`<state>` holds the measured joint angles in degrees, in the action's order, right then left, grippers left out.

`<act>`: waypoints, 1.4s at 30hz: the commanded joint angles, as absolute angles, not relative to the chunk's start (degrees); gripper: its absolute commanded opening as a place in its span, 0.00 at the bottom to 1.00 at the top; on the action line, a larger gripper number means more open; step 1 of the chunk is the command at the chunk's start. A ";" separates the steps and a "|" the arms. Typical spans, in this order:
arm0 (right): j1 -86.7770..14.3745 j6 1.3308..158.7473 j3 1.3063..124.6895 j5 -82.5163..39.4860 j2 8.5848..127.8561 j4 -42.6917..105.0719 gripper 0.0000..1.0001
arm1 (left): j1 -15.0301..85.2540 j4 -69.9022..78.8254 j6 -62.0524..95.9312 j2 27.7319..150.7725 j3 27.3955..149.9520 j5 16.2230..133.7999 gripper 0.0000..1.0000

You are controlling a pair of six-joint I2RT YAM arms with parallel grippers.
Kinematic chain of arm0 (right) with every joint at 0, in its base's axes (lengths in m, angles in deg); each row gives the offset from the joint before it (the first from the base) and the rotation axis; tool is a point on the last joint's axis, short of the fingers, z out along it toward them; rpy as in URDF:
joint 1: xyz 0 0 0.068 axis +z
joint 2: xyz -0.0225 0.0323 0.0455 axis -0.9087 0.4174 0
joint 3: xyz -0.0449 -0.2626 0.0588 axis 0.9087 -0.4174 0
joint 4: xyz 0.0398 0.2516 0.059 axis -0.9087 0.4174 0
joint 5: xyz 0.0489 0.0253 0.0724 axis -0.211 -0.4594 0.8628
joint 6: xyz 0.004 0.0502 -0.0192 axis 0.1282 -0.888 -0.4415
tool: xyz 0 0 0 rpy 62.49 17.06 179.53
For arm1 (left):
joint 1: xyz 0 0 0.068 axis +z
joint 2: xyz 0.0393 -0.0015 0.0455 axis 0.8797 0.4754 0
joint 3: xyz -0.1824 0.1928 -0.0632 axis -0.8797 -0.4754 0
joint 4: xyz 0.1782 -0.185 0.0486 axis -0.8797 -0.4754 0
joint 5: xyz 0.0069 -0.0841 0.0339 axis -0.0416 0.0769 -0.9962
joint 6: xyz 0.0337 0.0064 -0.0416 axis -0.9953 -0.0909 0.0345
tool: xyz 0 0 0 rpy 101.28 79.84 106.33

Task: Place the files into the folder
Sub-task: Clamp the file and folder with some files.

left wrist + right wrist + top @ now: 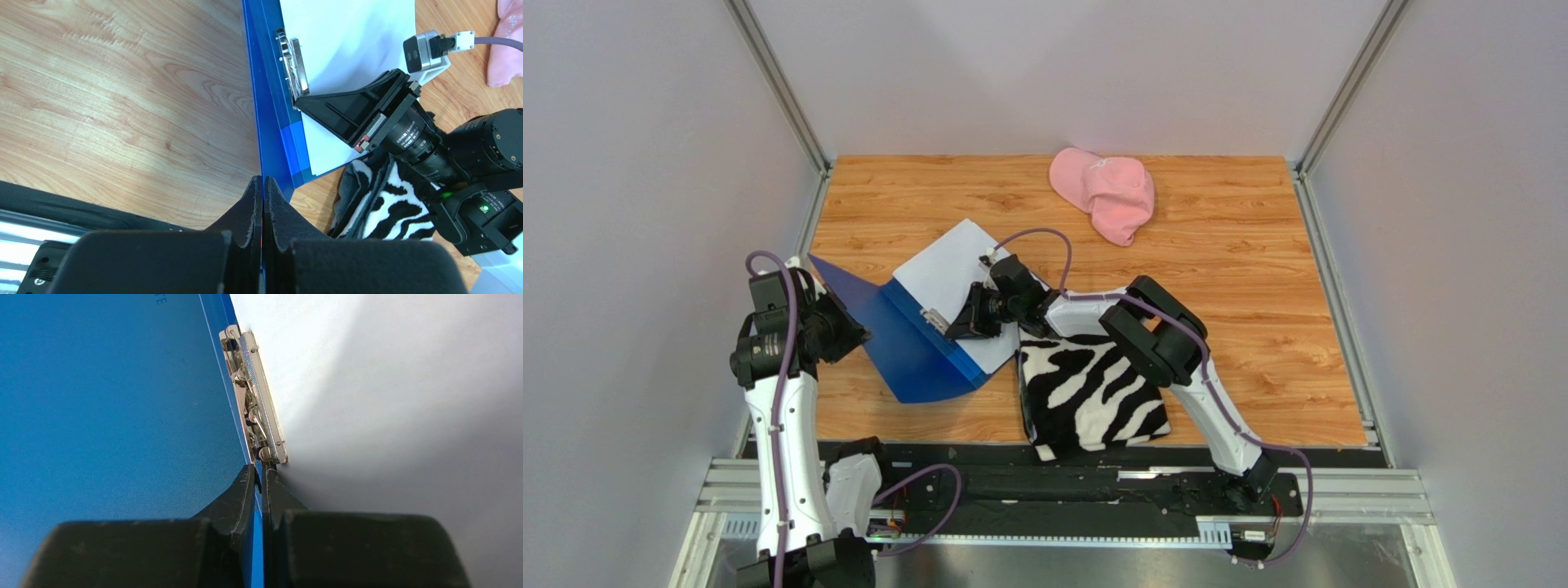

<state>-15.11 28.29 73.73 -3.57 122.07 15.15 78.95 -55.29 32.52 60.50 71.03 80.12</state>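
Two grippers meet the folder (906, 346): the left gripper (264, 184) pinches its raised cover edge, the right gripper (260, 473), jaws nearly together, grip unclear, sits at the clip (255, 398), files (380, 386) just right of its tips.

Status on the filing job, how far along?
Done: the files lie inside the open folder, beside the clip.
In hand: the left gripper pinches the cover's edge and holds it raised. The right gripper sits at the clip's end, fingers almost together; what it grips is unclear.
Left: release and close the cover.
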 commanded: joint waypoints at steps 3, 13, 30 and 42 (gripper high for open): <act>-14.18 30.25 71.13 -5.86 126.62 29.63 0.03 | 78.75 -55.39 32.69 60.34 70.82 81.60 0.00; -6.27 35.26 74.56 -36.88 135.23 45.71 0.00 | 78.75 -55.03 34.36 59.37 70.03 83.01 0.00; -12.23 37.64 73.22 -5.11 125.47 32.18 0.25 | 78.66 -55.39 33.31 58.93 71.00 80.20 0.00; -16.20 35.09 71.57 -0.95 123.72 29.02 0.38 | 78.66 -55.74 31.90 59.46 71.70 79.06 0.00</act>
<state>-15.33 33.25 75.06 -1.50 121.22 19.41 78.91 -56.14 33.37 59.19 70.61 79.02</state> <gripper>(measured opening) 0.382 0.007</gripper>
